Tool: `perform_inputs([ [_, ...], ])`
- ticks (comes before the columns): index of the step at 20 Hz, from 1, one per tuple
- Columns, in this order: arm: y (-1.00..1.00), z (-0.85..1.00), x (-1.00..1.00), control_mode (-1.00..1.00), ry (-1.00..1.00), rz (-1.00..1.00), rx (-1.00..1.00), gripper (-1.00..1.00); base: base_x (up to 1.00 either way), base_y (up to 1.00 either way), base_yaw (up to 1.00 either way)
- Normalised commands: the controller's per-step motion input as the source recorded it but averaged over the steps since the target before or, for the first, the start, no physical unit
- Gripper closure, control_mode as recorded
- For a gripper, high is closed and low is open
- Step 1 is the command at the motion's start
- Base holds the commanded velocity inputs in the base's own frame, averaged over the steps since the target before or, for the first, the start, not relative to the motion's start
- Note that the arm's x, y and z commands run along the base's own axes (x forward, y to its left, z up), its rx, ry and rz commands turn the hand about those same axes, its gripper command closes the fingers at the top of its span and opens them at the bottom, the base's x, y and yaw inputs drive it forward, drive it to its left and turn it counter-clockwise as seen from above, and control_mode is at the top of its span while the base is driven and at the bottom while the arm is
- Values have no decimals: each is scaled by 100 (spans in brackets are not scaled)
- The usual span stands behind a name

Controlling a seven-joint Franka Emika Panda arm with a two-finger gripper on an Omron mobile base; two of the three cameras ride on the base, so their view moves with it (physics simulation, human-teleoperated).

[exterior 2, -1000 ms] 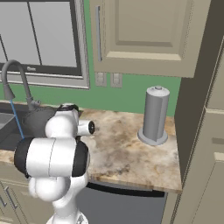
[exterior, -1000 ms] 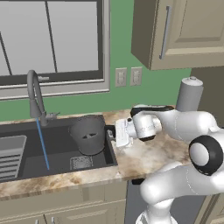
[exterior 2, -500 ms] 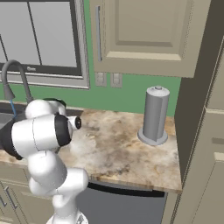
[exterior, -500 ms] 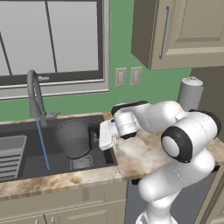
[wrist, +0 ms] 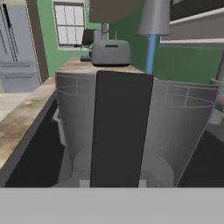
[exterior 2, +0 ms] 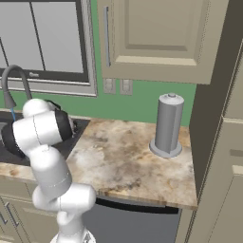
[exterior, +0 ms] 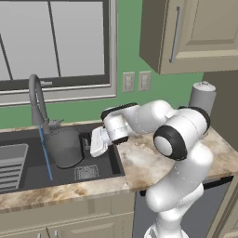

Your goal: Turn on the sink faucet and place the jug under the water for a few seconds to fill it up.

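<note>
Left base view: our gripper [exterior: 88,143] is clamped on the jug's [exterior: 64,148] handle inside the sink [exterior: 28,179], just beside the water [exterior: 45,153]; we should slide it sideways, level. Hand view: the faucet [wrist: 154,17] stream falls behind the rim; centre the mouth beneath it.

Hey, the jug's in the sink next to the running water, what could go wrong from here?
The water falls beside the jug, not into it, so the jug may stay empty unless it goes further left. The gripper holds it by the side handle alone, so a filling jug might tilt or slip. Moving left, it might bump the sink faucet.
</note>
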Motion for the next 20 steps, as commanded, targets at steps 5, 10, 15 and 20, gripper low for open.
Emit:
perform_inputs([
  [5, 50, -1, 30, -100, 2, 2, -1, 100, 0, 0, 0],
  [10, 34, -2, 30, -100, 0, 2, -1, 100, 0, 0, 0],
  [15, 14, -13, 39, -100, 0, 0, 0, 100, 0, 0, 0],
  [20, 13, -20, 42, -100, 0, 0, 0, 100, 0, 0, 0],
])
